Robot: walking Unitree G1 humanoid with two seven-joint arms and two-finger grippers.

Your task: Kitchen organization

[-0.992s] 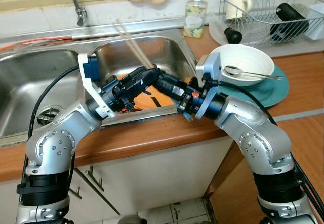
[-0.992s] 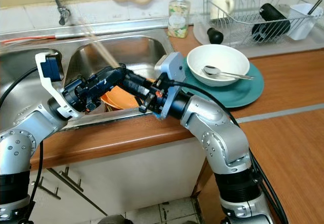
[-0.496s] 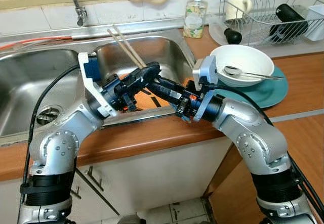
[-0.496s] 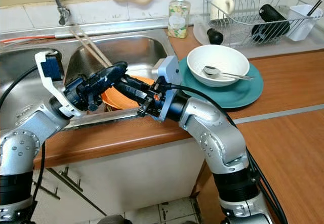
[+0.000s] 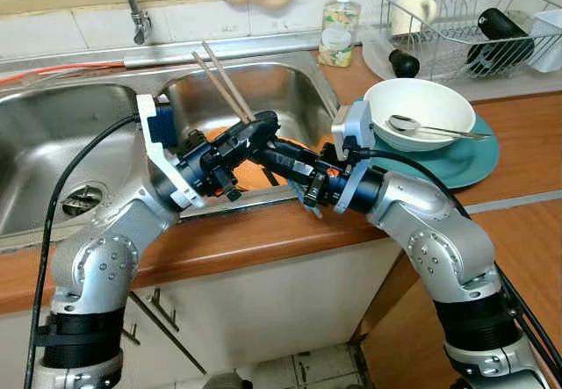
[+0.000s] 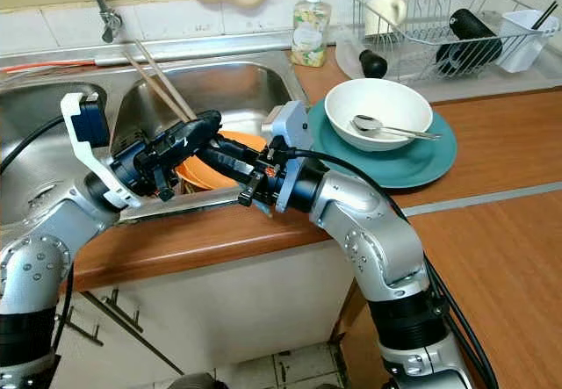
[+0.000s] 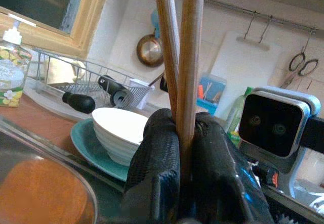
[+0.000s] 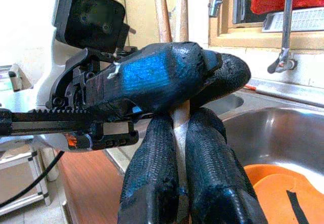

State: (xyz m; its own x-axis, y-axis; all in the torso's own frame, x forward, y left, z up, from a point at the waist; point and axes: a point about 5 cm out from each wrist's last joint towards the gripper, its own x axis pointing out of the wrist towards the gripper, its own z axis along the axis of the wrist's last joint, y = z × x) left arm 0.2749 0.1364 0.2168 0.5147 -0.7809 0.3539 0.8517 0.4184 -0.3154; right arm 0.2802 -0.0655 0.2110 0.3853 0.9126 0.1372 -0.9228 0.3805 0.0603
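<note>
Now we have both grippers meeting at frame centre, above front edge of right sink basin (image 5: 290, 86). Our left gripper (image 5: 250, 132) clamps pair of wooden chopsticks (image 5: 224, 86), which slant up toward upper left of frame. Our right gripper (image 5: 263, 150) pinches same chopsticks at lower end, fingers narrow, touching left fingers. Orange plate (image 6: 219, 174) lies in basin beneath. Right of centre we see white bowl (image 5: 430, 108) with spoon (image 5: 435, 128) on teal plate (image 5: 479, 156).
</note>
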